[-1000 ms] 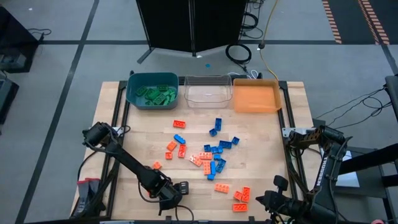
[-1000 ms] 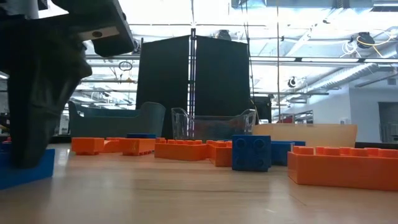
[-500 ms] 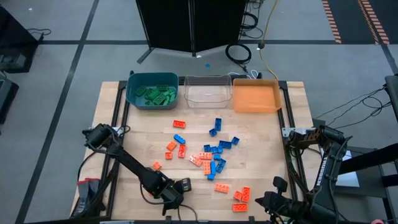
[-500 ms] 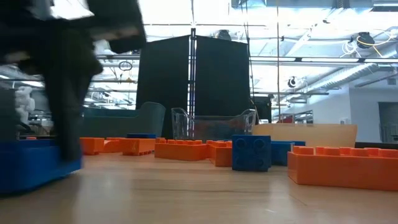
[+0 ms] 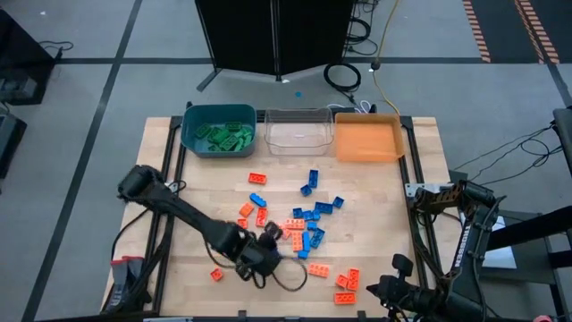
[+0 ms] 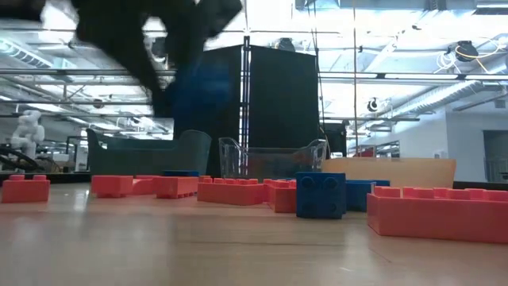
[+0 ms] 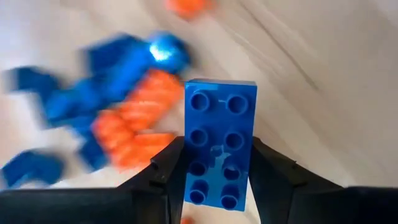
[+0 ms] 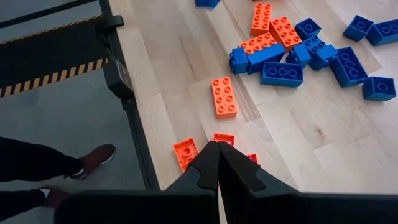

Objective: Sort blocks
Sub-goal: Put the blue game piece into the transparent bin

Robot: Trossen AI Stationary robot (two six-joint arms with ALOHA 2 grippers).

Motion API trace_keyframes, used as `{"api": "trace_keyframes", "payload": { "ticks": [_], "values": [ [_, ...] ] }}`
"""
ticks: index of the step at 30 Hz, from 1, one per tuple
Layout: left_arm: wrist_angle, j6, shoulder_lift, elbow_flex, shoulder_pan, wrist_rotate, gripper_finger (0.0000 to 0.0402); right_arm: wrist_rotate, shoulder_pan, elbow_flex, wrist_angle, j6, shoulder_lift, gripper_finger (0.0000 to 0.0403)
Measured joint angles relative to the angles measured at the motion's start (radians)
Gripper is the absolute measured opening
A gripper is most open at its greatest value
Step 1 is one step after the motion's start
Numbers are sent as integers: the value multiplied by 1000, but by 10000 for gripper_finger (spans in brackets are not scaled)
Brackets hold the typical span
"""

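Since a second ago, your left tool (image 7: 211,163), clamped on a blue block (image 7: 219,142), lifts from the table (image 5: 375,215); bin drop pending; right tool (image 8: 218,163) together.

Three bins (image 5: 295,131) stood in row along table's (image 5: 197,192) far edge: one at left with blocks (image 5: 223,135) inside, one in middle, one at right. Loose blocks (image 5: 308,219) lay scattered over table centre, nearer front than bins. Left gripper (image 5: 268,243) was over table just left of that scatter, single block (image 7: 219,143) between its fingers. Right gripper (image 8: 217,149) sat at table's front right, near a few blocks (image 5: 347,286) there.
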State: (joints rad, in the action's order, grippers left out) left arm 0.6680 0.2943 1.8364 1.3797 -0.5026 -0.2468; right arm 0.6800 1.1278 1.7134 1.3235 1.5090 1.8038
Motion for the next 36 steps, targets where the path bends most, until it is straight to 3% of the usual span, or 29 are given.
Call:
{"api": "trace_keyframes", "payload": {
  "ticks": [5, 9, 15, 20, 25, 30, 36],
  "values": [
    [-44, -125, -142, 37, 91, -138, 140, 4, 0, 0, 3, 1, 0, 0],
    [-166, -215, -258, 39, 235, -255, 140, 24, -2, 0, 4, 6, 0, 0],
    [-365, -291, -335, 40, 530, -267, 140, 81, -2, 0, 6, 34, 0, 0],
    [-449, -317, -304, 41, 758, -221, 140, 109, -3, 0, 17, 99, 0, 0],
    [-440, -392, -209, 40, 913, -93, 140, 109, -5, 0, 30, 147, 0, 0],
    [-439, -471, -98, 40, 973, 27, 140, 109, -13, 0, 65, 201, 0, 0],
    [-374, -474, 3, 40, 978, 63, 140, 108, -21, 0, 76, 212, 0, 0]
  ]
}}
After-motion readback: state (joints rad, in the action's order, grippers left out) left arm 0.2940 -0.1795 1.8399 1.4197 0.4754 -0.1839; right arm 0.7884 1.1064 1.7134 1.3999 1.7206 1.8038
